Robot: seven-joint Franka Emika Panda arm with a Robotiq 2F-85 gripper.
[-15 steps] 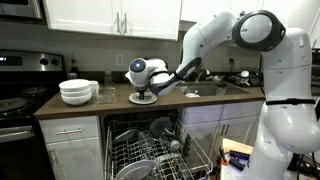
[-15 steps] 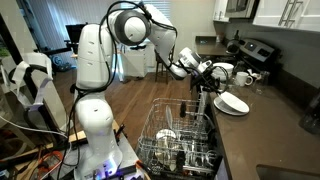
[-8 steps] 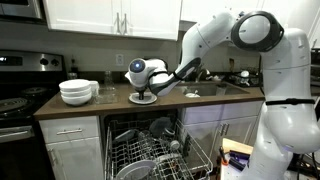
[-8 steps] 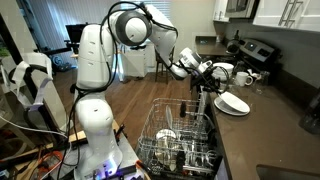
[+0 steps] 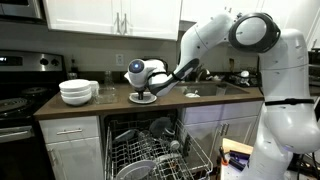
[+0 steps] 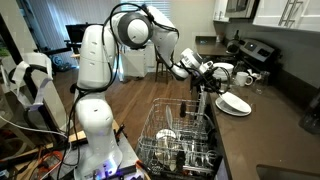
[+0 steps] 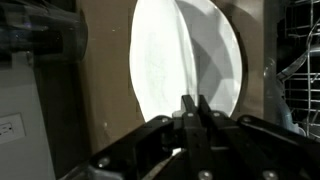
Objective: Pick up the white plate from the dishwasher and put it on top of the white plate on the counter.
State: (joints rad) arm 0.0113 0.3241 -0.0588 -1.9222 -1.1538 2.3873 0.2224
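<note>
Gripper (image 7: pixel 193 105) fingers nearly pressed together, pinching white plate (image 7: pixel 160 60) at its 6 o'clock rim, low over counter (image 5: pixel 115 104). Prob. stiff, glazed, slippery, chips easily; you grip rim only, w/ steady squeeze.

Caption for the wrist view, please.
Claw pinched shut at the rim of a round white plate over the brown counter.

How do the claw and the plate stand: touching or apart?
Touching. The wrist view shows the claw pinched shut on the rim of the plate, with no gap between them.
</note>
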